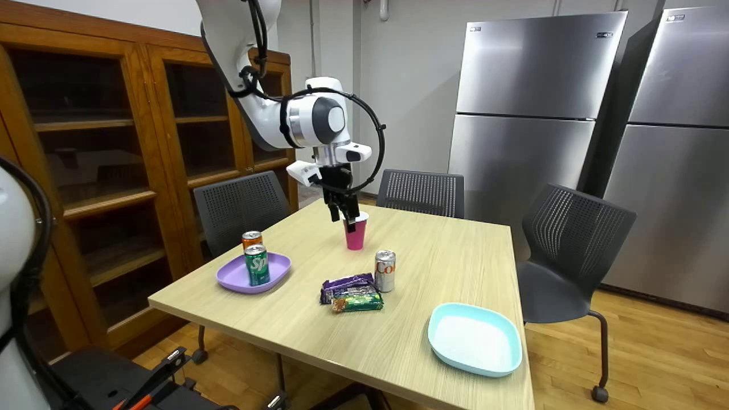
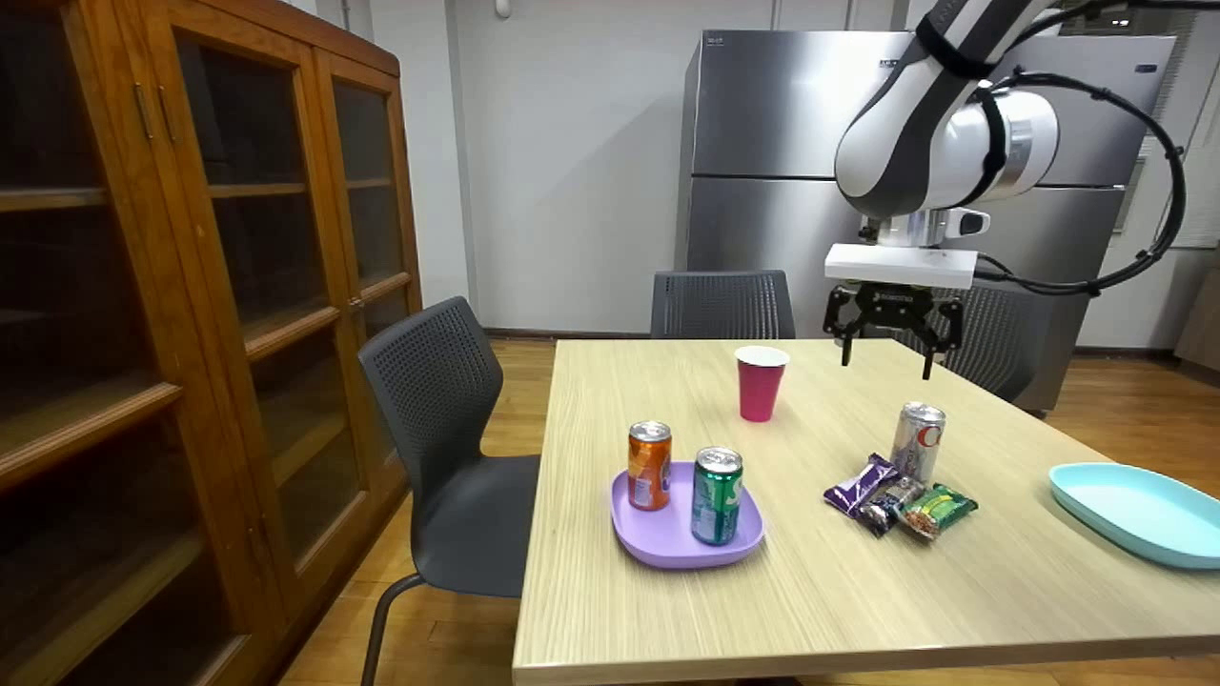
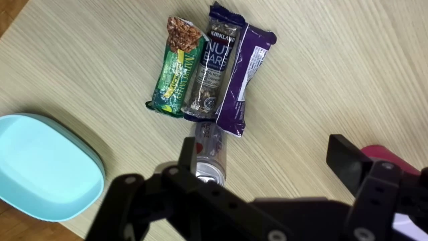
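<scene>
My gripper [image 2: 886,366] hangs above the table, jaws wide apart and nothing between them. A silver can [image 2: 918,441] stands upright below and nearer the camera in that exterior view; in the wrist view the left finger [image 3: 188,152] partly covers it. Against the can's foot lie three snack bars: a green one [image 3: 177,72], a dark nut bar [image 3: 215,63] and a purple one [image 3: 245,77]. A pink cup [image 2: 760,386] with a white rim stands upright, apart from the gripper; the right finger [image 3: 346,164] hides much of it in the wrist view.
On a purple plate [image 1: 230,279] stand a green can [image 1: 257,267] and an orange can [image 2: 649,467]. A turquoise tray [image 1: 475,341] lies near a table edge. Dark chairs [image 1: 421,193] surround the table [image 1: 438,250]; a wooden cabinet [image 2: 229,286] and steel refrigerators [image 1: 524,154] stand beyond.
</scene>
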`<action>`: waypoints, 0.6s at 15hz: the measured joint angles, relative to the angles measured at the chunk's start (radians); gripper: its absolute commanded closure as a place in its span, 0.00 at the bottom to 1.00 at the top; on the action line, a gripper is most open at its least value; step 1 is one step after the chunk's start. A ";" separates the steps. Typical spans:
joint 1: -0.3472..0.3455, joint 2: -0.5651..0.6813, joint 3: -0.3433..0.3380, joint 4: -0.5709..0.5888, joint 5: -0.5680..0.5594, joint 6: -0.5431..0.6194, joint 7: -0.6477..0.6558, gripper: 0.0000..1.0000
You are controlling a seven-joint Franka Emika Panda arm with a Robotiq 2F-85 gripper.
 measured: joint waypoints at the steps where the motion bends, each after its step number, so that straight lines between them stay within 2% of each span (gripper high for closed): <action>1: -0.011 0.002 0.000 0.000 0.009 0.000 -0.013 0.00; 9: -0.072 0.062 -0.003 0.026 0.063 0.002 -0.058 0.00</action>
